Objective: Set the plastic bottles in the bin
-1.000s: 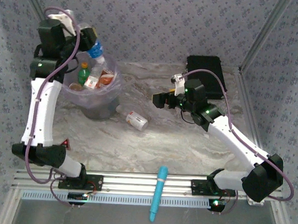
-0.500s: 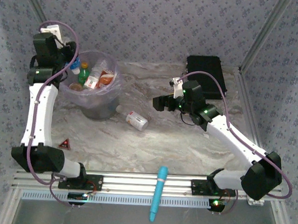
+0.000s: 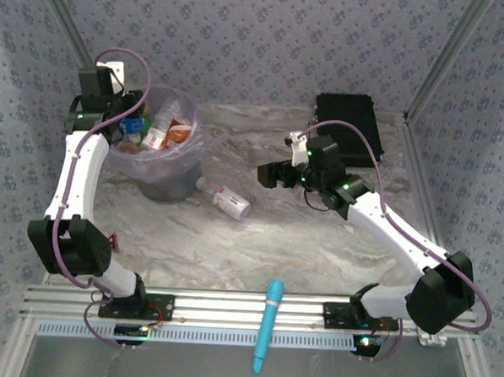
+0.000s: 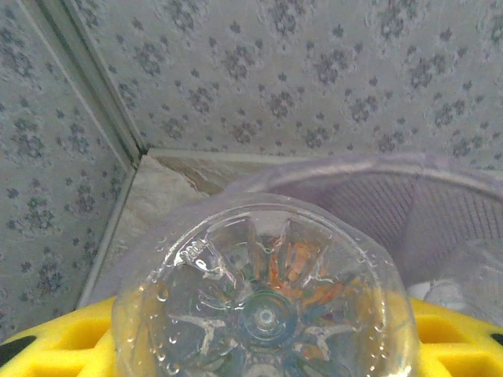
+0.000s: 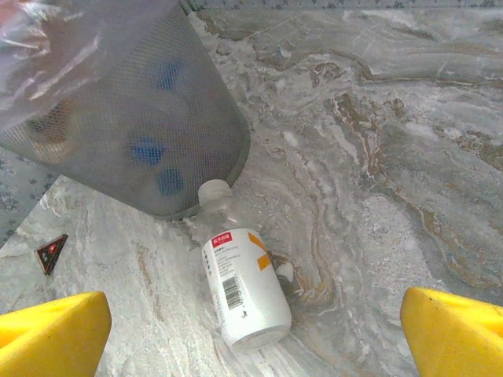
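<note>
A small enclosed work cell seen from above. The table [image 3: 317, 234] has a pale marble-look top with grey and tan veins, bright at the centre. The walls [image 3: 285, 38] on three sides carry blue-grey wallpaper with a repeating floral print. Bare metal posts [image 3: 440, 59] run up the far corners, and a ribbed metal rail [image 3: 245, 311] lines the near edge.

At the far left stands the bin [image 3: 163, 184], a round grey mesh container lined with a translucent lavender bag [image 3: 187, 143]. Several bottles [image 3: 166, 132] already lie inside it. The left gripper [image 3: 128, 125] hangs at the bin's left rim. Its yellow fingers [image 4: 55, 345] grasp a clear bottle [image 4: 263, 290], whose ridged base faces the wrist camera.

Just right of the bin, a white bottle [image 3: 230, 202] with a white cap and a barcode label lies on its side on the marble. Its cap end is close to the bin's base. The right gripper [image 3: 268, 172] hovers near it, to its right, with the yellow fingers [image 5: 47, 334] spread wide and empty.

A flat black case [image 3: 346, 126] sits at the far right. A slim light-blue tool [image 3: 268, 324] lies across the near rail. A small red triangular marker [image 5: 51, 253] lies on the table near the left arm.
</note>
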